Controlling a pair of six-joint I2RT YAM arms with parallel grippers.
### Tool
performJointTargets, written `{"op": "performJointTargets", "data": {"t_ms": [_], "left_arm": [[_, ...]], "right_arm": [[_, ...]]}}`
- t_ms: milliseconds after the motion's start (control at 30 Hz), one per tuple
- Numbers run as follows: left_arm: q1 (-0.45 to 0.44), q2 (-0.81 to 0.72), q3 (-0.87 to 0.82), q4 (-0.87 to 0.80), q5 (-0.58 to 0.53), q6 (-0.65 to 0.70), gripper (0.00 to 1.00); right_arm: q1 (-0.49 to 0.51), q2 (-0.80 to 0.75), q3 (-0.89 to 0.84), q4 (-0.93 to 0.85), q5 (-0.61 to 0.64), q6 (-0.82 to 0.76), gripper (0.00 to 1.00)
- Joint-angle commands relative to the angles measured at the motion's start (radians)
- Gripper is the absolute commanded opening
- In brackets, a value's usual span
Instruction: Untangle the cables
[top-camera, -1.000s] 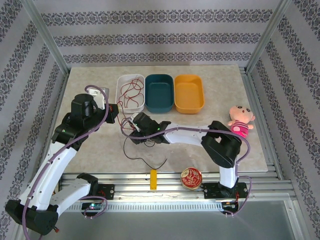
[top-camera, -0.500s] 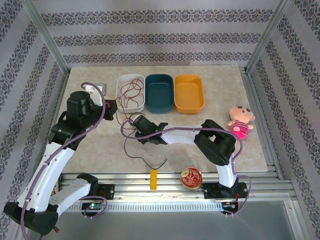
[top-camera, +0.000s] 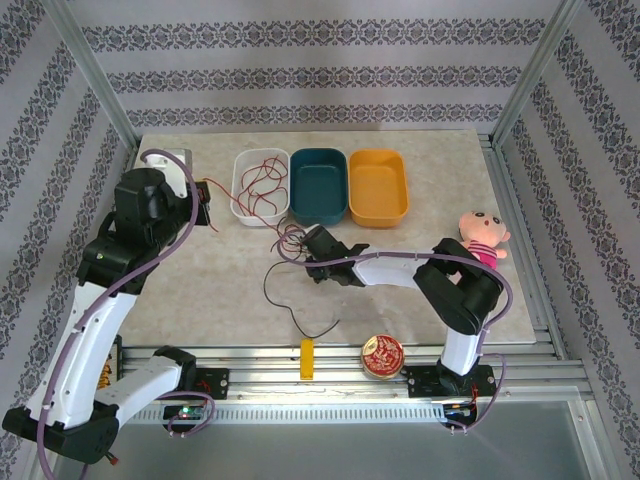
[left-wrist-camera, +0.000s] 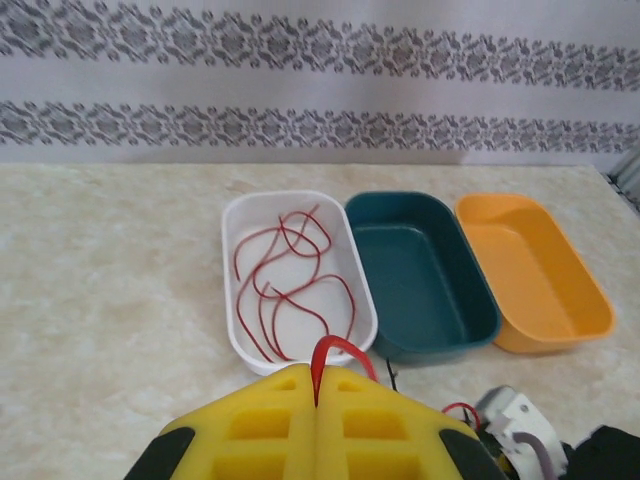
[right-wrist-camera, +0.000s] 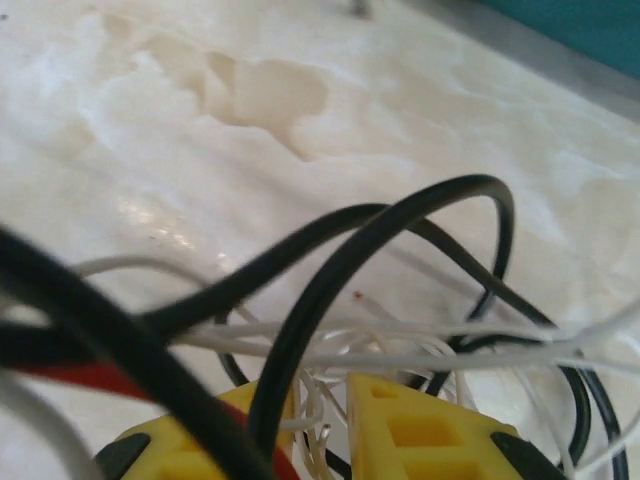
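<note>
left gripper (left-wrist-camera: 316, 398), jaws pinched shut on a red cable (left-wrist-camera: 338, 346) beside the white tray (left-wrist-camera: 240, 215), right gripper (right-wrist-camera: 318, 395), jaws narrowed around the cable tangle (right-wrist-camera: 400, 352) of black, white and red, low over the marble surface (top-camera: 200, 290)

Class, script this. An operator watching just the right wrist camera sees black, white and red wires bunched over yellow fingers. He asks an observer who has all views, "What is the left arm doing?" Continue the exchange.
Observer: The left gripper is shut on a red cable, which sticks up from between its jaws.
Operator: Has anything been sorted into a tray?
Observer: The white tray holds loose red loops.
Operator: Does anything trail out of my view?
Observer: A black cable runs from the tangle across the table toward the near edge.
</note>
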Motion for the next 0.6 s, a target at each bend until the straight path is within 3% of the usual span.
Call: {"op": "performJointTargets", "data": {"t_ms": [0, 167, 300, 567], "left_arm": [[0.021, -0.007, 0.078, 0.009, -0.098, 0.054, 0.0], [0.025, -0.009, 0.124, 0.035, -0.141, 0.071, 0.0], [0.028, -0.004, 0.152, 0.044, -0.157, 0.079, 0.0], [0.03, 0.015, 0.196, 0.054, -0.199, 0.103, 0.0]], "right_arm": [[-0.018, -0.032, -0.039, -0.023, 0.023, 0.027, 0.23], [-0.041, -0.045, -0.06, -0.028, 0.025, 0.036, 0.22], [-0.052, -0.052, -0.074, -0.031, 0.027, 0.04, 0.1], [-0.098, -0.081, -0.111, -0.036, 0.028, 0.062, 0.03]]}}
